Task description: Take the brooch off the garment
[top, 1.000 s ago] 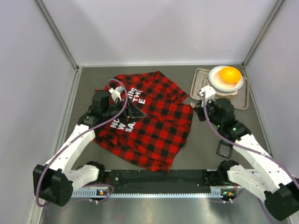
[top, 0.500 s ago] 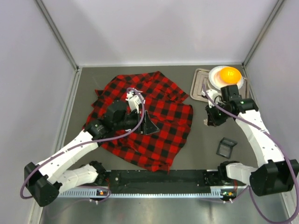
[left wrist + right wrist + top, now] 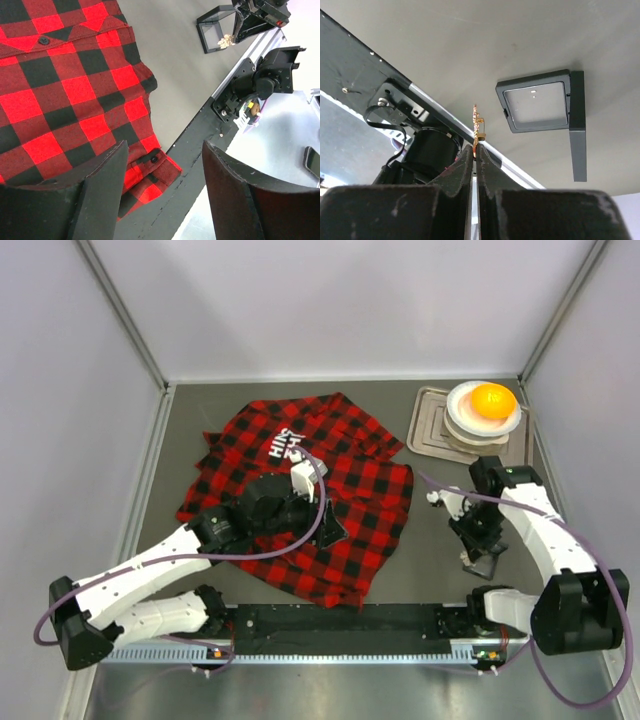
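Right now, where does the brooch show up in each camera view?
Right wrist: the brooch at centre, pinched by the right gripper.
Left wrist: upper right, beside the small black case.
Top external: too small to make out; the right gripper is by the case, right of centre.
Shared landmark: the case, in all three.

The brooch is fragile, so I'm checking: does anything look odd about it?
Slightly: the brooch is pinched only by its end in the shut right claw, sticking out past the tips, clear of the garment. No damage shows.
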Available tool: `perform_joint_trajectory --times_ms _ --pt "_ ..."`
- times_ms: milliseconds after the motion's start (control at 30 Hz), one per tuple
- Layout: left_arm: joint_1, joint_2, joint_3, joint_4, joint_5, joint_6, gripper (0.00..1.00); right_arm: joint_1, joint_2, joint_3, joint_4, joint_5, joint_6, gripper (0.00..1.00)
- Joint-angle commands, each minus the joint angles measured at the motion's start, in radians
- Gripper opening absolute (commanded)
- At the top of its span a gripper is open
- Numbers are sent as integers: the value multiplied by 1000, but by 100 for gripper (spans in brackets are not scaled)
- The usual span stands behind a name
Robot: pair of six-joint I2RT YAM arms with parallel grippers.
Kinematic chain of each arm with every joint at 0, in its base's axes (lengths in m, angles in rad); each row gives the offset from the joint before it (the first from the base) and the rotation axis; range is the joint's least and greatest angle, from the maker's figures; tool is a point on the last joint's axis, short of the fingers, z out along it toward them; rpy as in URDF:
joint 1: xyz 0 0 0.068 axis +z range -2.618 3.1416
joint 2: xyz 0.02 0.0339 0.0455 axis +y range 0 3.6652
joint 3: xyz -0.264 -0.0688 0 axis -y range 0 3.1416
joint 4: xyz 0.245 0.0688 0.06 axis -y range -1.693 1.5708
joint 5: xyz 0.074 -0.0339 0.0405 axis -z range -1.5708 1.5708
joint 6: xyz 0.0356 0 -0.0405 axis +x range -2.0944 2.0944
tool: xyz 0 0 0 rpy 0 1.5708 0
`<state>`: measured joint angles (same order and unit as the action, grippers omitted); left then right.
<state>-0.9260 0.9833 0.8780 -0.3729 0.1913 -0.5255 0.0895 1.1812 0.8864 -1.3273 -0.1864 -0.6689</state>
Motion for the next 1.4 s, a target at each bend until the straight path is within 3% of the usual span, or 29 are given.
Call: perform_joint_trajectory --times_ms 0,67,467,967,1367 --pt "-34 -8 36 -4 -75 42 66 30 18 -21 -96 85 -78 0" --pt "-43 -12 23 0 -72 41 66 79 43 -43 -105 114 -72 0" --pt "-60 -40 10 -27 -136 58 66 96 219 42 -58 265 -67 0" --pt "-74 -48 7 -35 -148 61 65 147 219 -29 7 363 -78 0" --pt "-76 -54 -1 -34 -153 62 65 326 288 -44 13 462 -69 0"
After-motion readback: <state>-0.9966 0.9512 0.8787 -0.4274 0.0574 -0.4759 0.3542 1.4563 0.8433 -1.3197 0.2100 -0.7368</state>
